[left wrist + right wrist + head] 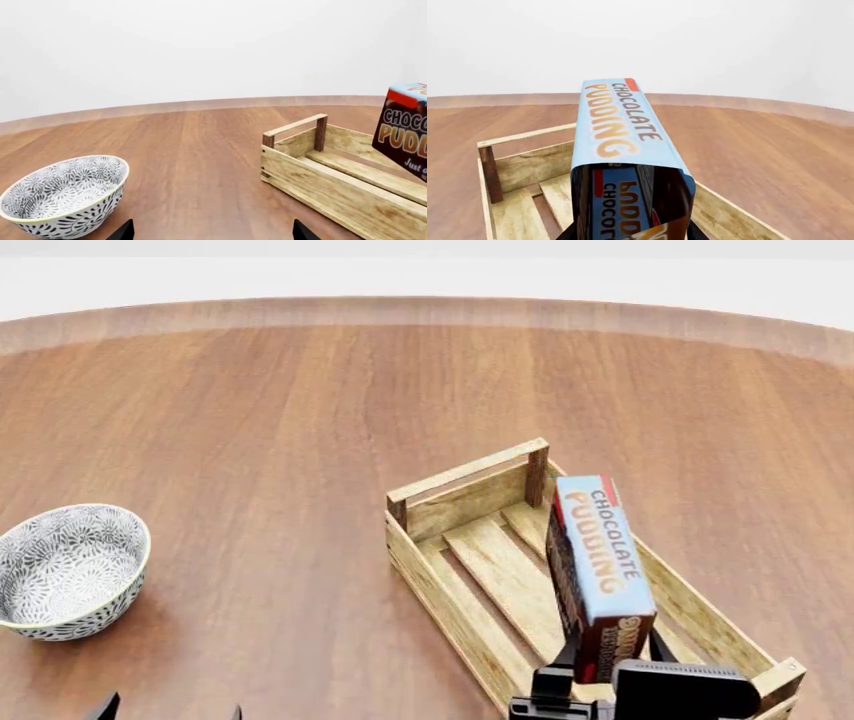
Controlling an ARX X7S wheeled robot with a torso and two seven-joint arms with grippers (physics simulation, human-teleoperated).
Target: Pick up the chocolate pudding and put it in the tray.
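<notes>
The right end effector [607, 672] is clamped on the pudding's [601, 555] near end, the carton stretching away from it over the tray [441, 590], above the slats.

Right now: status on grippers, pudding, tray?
Right gripper shut on chocolate pudding, carton over tray. Left gripper open, holding nothing. Bowl apart from tray, not in the way.

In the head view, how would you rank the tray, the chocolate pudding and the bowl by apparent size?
1. The tray, clearly the largest.
2. The chocolate pudding, held above the tray by the right gripper and nearer the camera, so its lead is unsure.
3. The bowl.
</notes>
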